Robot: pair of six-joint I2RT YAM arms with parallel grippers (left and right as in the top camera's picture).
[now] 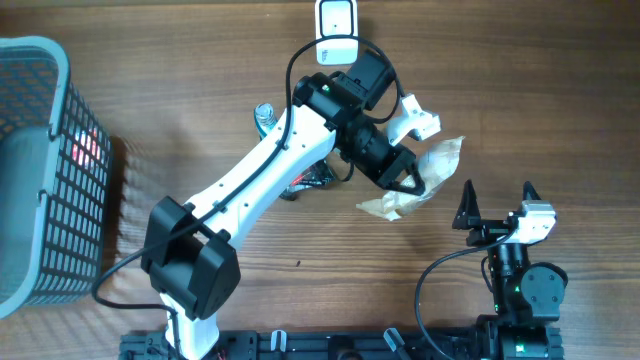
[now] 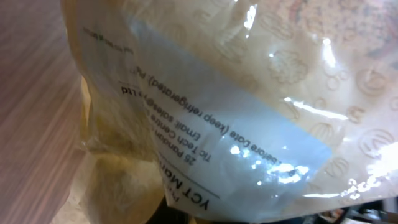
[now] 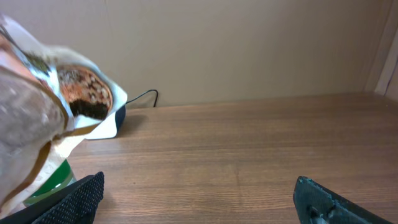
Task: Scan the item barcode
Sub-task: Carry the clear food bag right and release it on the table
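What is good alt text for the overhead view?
The left pincer grips a crinkled beige packet over a wooden table, near a white scanner. The right pincer stands open nearby; a grey basket sits at the frame's left edge.

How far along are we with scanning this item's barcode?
Done: the left fingers are shut on the tan packet. In hand: the packet is held out near the white scanner, with its printed label facing the wrist camera. Left: no barcode is visible, so the packet probably needs turning toward the scanner. The right fingers stand open, holding nothing.
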